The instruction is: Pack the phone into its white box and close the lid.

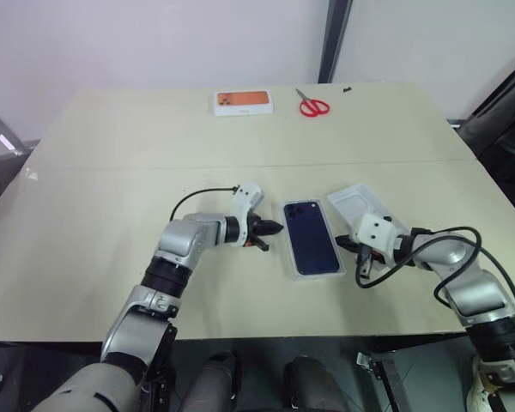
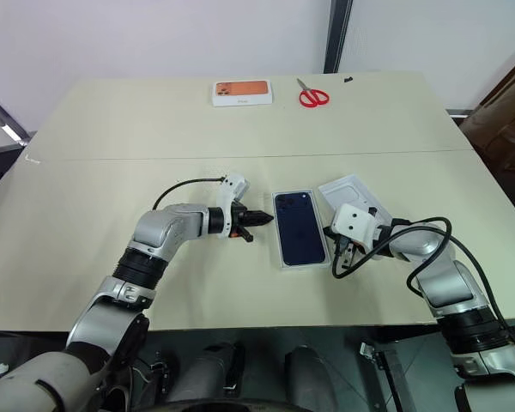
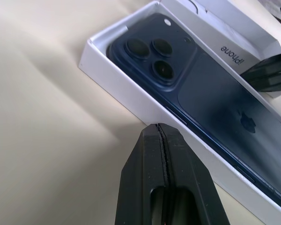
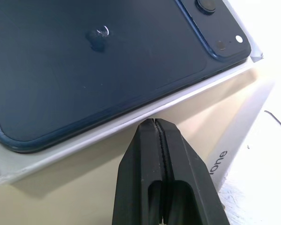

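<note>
Phone lying back-up inside the white box, between the two grippers, left gripper pinched shut and empty just off one long wall, right gripper likewise closed (holding nothing) beside the opposite wall, lid just beyond the right fingers.

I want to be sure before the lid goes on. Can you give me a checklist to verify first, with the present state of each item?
1. Phone lies inside the white box, back up: ok.
2. Phone fully flat in it: cannot tell.
3. Lid is off, beside the box on the right: ok.
4. Left gripper shut, empty, beside the box: ok.
5. Right gripper shut, empty: ok.
6. Lid held yet: not ok.
</note>
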